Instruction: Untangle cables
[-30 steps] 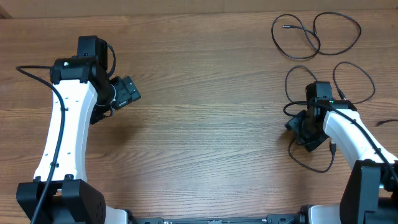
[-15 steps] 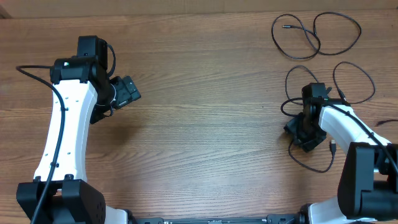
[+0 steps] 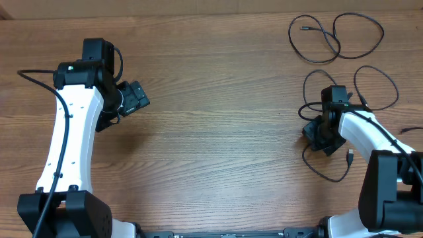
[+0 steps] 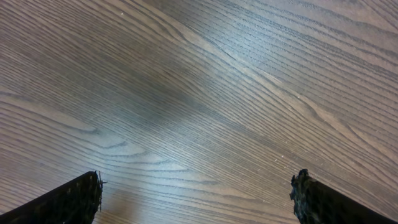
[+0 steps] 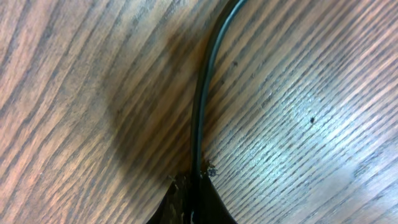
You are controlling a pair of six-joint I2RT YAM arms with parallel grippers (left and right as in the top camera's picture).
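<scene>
Thin black cables lie at the table's right side. One cable (image 3: 304,28) lies apart in loops at the far right corner. Other cable loops (image 3: 328,177) spread around my right gripper (image 3: 322,137), with a small plug end (image 3: 349,157) beside it. The right gripper (image 5: 194,186) is shut on one black cable (image 5: 202,93), which runs from between the jaws up across the wood. My left gripper (image 3: 135,98) hovers at the left, far from the cables. It (image 4: 196,199) is open over bare wood, with only its fingertips (image 4: 74,199) showing.
The wooden table (image 3: 218,132) fills the view. Thicker black wires (image 3: 39,76) run along the left arm. The white arm bases stand at the near left and near right corners.
My right gripper has shut on the cable beneath it and shifted slightly. The lower loop and its plug end have moved a little. The left arm has not moved.
</scene>
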